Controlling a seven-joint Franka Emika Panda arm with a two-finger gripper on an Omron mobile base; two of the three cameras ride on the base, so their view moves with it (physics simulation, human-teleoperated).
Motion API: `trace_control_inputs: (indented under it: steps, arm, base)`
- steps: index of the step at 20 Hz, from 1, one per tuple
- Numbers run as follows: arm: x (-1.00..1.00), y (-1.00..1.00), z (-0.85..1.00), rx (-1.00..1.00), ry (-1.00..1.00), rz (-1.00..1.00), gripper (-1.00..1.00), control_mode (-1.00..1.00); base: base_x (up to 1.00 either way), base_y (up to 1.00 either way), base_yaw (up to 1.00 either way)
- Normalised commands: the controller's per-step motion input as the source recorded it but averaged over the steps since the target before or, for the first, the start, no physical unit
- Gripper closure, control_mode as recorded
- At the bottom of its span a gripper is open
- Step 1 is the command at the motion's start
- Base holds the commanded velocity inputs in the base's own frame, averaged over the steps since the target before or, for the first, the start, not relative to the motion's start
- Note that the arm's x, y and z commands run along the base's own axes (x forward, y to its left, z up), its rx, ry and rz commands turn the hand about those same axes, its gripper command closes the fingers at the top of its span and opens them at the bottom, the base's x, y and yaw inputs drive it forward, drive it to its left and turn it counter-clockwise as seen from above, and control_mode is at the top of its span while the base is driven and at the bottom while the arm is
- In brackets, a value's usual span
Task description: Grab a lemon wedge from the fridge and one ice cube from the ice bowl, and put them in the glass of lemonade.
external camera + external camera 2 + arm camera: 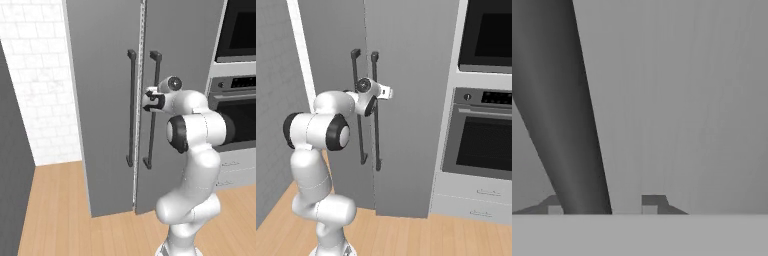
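The gripper (602,202) sits partly open around the fridge's (105,100) right door handle (567,115); it should squeeze tight, then pull straight back.

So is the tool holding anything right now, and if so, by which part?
The tool has its fingers either side of the right fridge door's dark bar handle, around mid-height. Whether it is actually clamped on the bar cannot be told.

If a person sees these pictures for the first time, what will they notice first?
The tall grey fridge fills the middle, the left door shut, the right one slightly ajar. The white arm reaches to its right-hand dark bar handle, with the end effector at that bar, one fingertip on each side. A built-in oven stands to the right.
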Motion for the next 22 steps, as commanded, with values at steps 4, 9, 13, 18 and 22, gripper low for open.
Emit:
trace_control_inputs:
  steps: [4, 9, 13, 18, 22]
  arm:
    - [-0.76, -0.82, 0.58, 0.09, 0.05, -0.01, 1.00, -1.00]
    - [-0.96, -0.81, 0.56, 0.11, 0.06, 0.00, 1.00, -1.00]
    - [-1.00, -0.83, 0.38, 0.12, 0.03, 0.00, 1.00, -1.00]
    - [-0.86, -0.81, 0.29, 0.11, 0.03, 0.00, 1.00, -1.00]
    - [-0.57, -0.73, 0.13, 0.07, 0.01, -0.04, 1.00, -1.00]
  base:
    - [0.00, 0.00, 0.00]
    - [0.00, 0.00, 0.00]
    - [0.00, 0.00, 0.00]
    - [0.00, 0.00, 0.00]
    - [0.00, 0.00, 0.00]
